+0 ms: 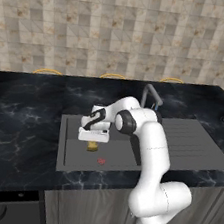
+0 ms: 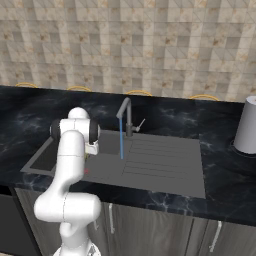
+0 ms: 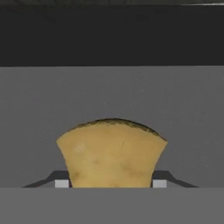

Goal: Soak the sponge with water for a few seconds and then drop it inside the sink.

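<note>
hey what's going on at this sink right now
The white robot arm is holding a small yellow sponge in its gripper, with the jaws closed on it, above the floor of the dark grey sink. The faucet is running: a thin blue stream of water falls into the basin. The sponge sits to one side of that stream, not under it. A small red spot lies on the basin floor below the gripper.
</note>
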### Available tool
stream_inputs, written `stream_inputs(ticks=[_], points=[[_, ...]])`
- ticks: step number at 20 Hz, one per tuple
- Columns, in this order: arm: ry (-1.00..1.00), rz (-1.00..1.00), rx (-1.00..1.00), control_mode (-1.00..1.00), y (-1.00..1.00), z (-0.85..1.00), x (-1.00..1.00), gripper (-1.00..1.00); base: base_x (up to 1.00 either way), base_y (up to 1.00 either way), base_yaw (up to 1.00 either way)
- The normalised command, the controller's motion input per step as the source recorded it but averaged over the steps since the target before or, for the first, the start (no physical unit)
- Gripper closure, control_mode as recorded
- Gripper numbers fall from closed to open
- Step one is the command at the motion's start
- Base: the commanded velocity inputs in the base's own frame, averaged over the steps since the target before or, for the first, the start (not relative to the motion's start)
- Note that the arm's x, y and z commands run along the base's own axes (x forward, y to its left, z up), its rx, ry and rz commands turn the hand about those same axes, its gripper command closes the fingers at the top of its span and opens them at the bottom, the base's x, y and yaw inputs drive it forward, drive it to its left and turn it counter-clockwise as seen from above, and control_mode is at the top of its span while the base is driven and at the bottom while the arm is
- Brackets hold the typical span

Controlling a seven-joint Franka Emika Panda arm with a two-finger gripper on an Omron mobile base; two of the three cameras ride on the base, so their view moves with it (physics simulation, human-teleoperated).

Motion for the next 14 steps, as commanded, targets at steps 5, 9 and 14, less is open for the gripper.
stream_inputs(ticks=[5,9,14], points=[[0.01,0.0,0.0,-1.0,0.05,-0.32,0.0,1.0,0.0,0.0,0.0],[0.01,0.0,0.0,-1.0,0.0,0.0,0.0,1.0,0.0,0.0,0.0],[0.0,0.0,0.0,-1.0,0.0,0.0,0.0,1.0,0.0,0.0,0.0]])
